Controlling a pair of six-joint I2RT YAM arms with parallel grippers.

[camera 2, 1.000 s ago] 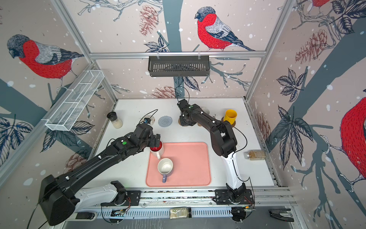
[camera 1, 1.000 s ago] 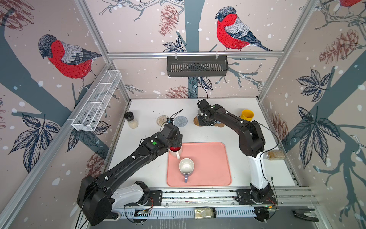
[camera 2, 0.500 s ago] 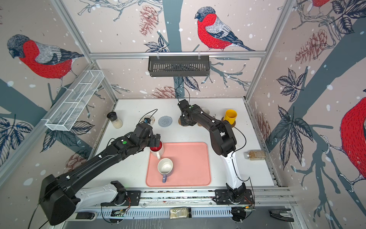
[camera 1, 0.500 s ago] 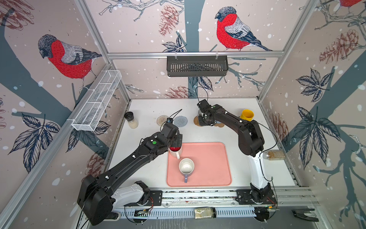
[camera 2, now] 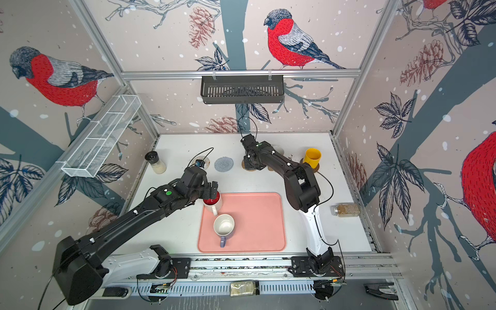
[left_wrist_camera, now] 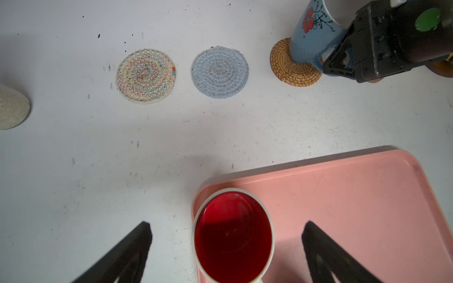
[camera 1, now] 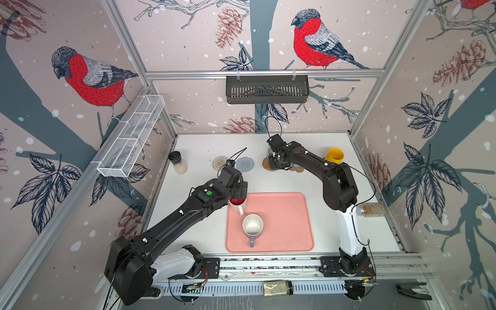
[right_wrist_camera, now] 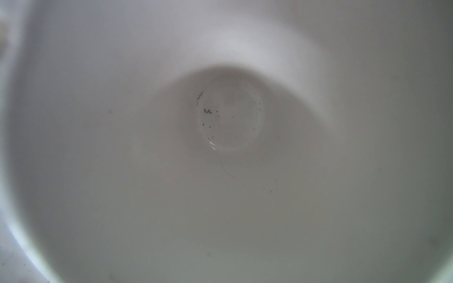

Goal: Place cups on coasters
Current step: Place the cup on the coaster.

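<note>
A white cup with a red inside point(left_wrist_camera: 232, 235) stands at the far left corner of the pink tray point(camera 1: 281, 214). My left gripper point(left_wrist_camera: 228, 225) is open, one finger on each side of that cup without touching it. A lavender cup point(camera 1: 252, 225) stands on the tray nearer the front. My right gripper point(camera 1: 277, 158) is shut on a light blue flowered cup point(left_wrist_camera: 311, 41), whose base rests on the tan rattan coaster point(left_wrist_camera: 289, 71); the right wrist view shows only its white inside. The grey-blue coaster point(left_wrist_camera: 220, 72) and beige woven coaster point(left_wrist_camera: 145, 74) lie bare. The yellow cup point(camera 1: 334, 156) stands on a dark coaster at the back right.
A black-lidded jar point(camera 1: 177, 162) stands at the back left, and another jar point(camera 1: 371, 210) lies on its side by the right wall. A brown cork coaster point(camera 1: 296, 169) lies partly under the right arm. A black basket point(camera 1: 267, 88) hangs on the back wall.
</note>
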